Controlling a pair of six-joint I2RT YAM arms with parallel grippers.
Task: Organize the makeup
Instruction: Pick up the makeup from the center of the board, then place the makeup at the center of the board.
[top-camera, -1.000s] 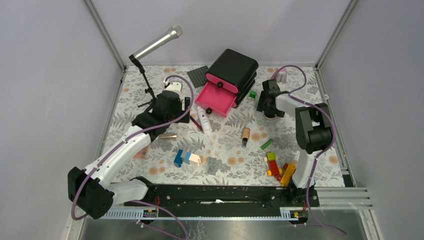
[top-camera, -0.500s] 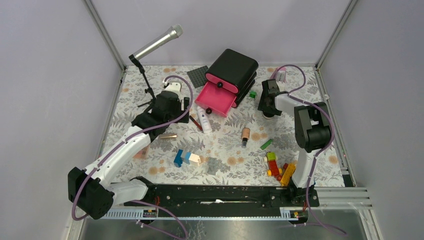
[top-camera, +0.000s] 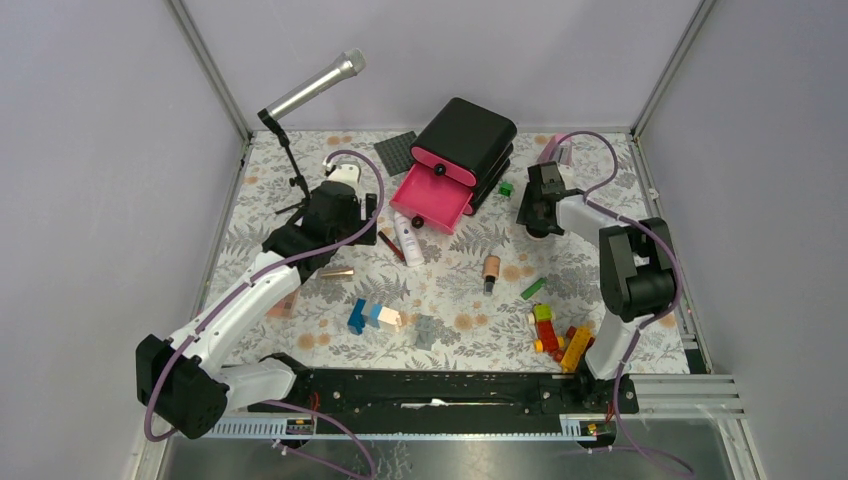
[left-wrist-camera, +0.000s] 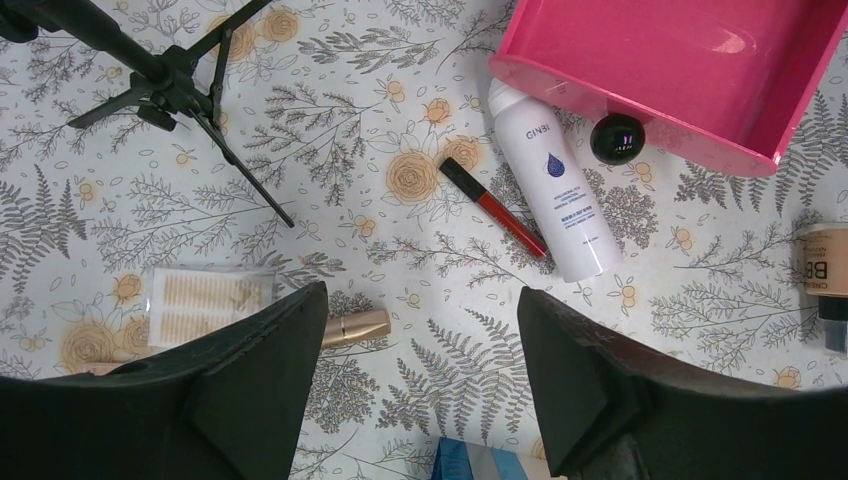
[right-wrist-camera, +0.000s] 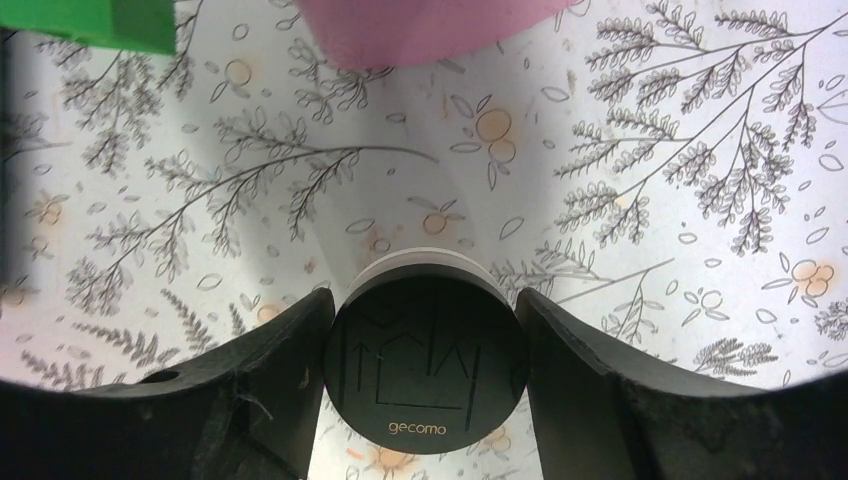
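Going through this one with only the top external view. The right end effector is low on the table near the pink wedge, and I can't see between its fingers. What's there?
Observer: The right wrist view shows the round black compact between the fingers of the right end effector, one finger against each side.
Operator: Any marking on it?
Observer: Its lid reads "gecomo" in small letters under a line-drawn emblem.
Operator: And the left one?
Observer: In the left wrist view the left end effector is open, with nothing between its fingers.
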